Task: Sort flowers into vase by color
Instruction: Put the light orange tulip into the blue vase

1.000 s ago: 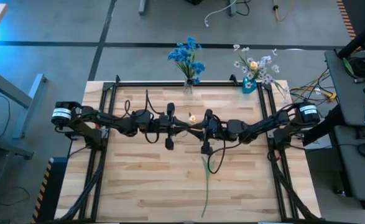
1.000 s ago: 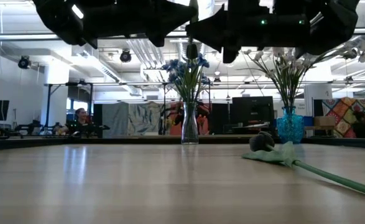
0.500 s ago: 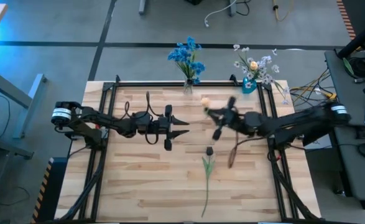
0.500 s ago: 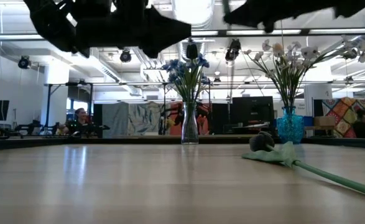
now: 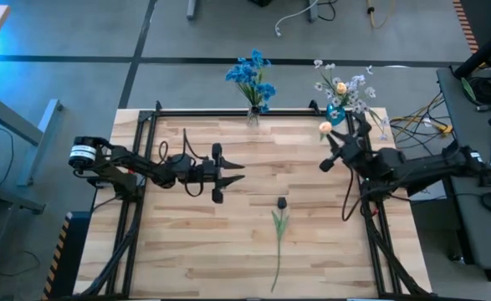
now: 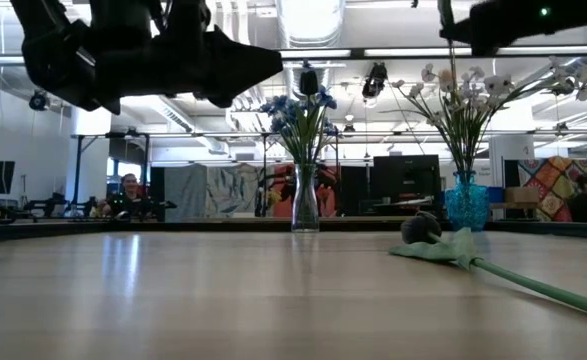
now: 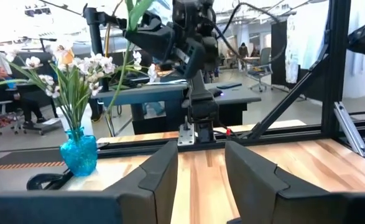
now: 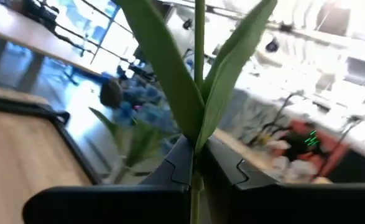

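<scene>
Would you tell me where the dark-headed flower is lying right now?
In the high view, the dark-headed green-stemmed flower lies on the wooden table, right of centre.

Table (image 5: 186,242): light wooden slat top with a black frame rail along its edges. Lying on it: one dark-headed flower (image 5: 279,230), green stem and leaves, flat on the boards between the two grippers' positions, nearer the operator-side edge, well apart from both
</scene>
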